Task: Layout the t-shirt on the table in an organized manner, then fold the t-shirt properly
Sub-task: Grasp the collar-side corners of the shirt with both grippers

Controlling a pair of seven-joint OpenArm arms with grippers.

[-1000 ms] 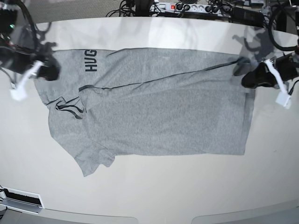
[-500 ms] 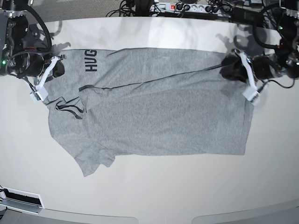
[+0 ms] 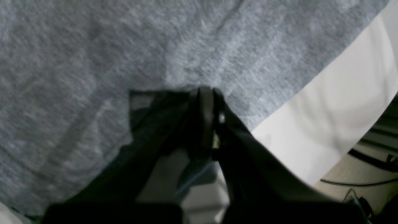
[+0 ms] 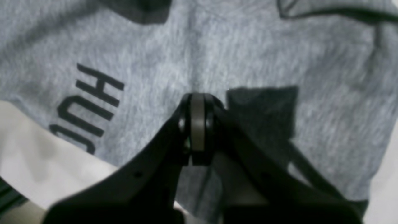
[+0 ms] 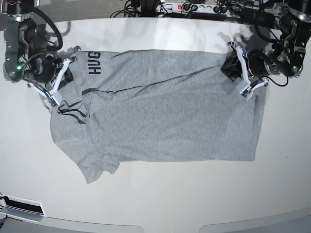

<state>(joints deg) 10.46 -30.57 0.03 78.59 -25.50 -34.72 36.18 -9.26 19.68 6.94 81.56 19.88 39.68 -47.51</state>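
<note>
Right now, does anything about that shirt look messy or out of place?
Yes. The shirt isn't flat: its far edge is folded over along a long diagonal crease, so only "HUG" shows. The collar is bunched up, and one sleeve sticks out at an angle.

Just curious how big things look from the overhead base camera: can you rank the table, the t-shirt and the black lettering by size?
1. the table, largest, running past the picture's edges
2. the t-shirt
3. the black lettering, smallest
</note>
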